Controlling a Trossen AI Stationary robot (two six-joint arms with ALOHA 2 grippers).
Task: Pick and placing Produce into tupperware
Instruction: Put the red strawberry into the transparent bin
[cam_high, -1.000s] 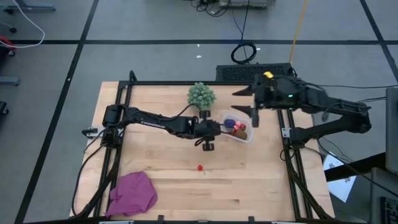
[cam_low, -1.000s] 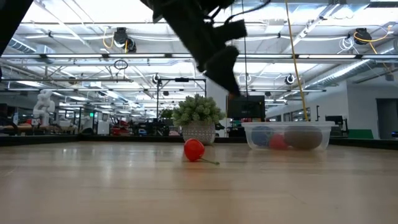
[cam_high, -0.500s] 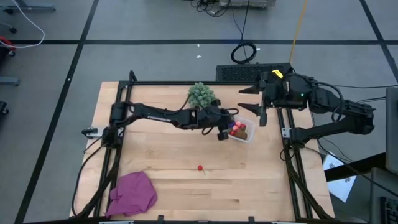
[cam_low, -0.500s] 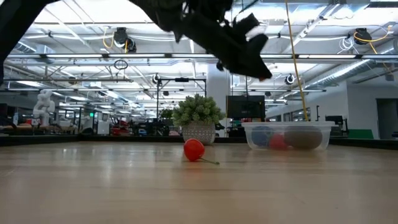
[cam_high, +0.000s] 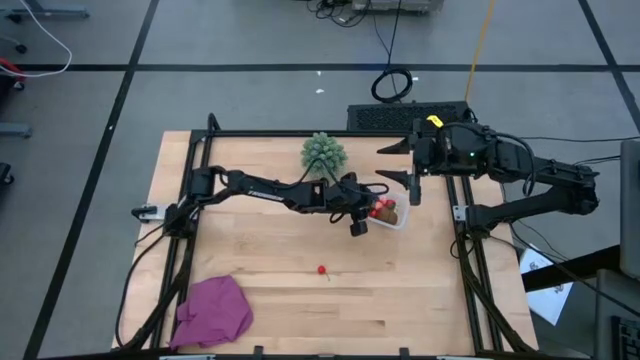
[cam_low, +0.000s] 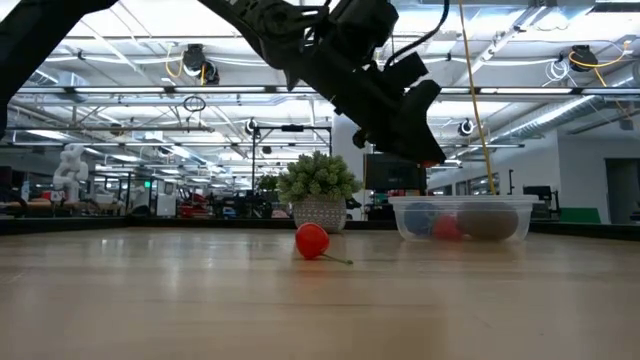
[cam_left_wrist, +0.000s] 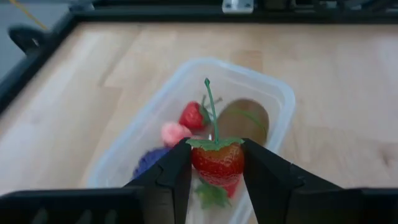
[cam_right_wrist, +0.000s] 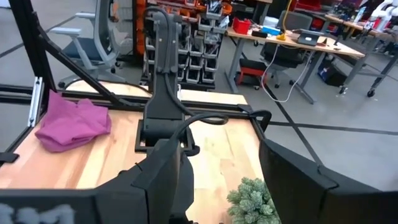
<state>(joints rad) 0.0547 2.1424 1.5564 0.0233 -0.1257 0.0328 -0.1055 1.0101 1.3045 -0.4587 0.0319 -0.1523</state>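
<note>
One strawberry (cam_left_wrist: 217, 163) pinched by left gripper (cam_left_wrist: 214, 168) over tupperware (cam_left_wrist: 273, 134), seen only wrist-on, right gripper (cam_high: 412, 175) spread.

Left gripper (cam_left_wrist: 214, 163) clamped — arm outstretched; right gripper (cam_high: 412, 177) parted, raised.

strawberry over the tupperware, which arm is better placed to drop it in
Left. The left gripper is shut on the strawberry directly above the tupperware. The right gripper is open, hovers high over the table's far side and holds nothing.
</note>
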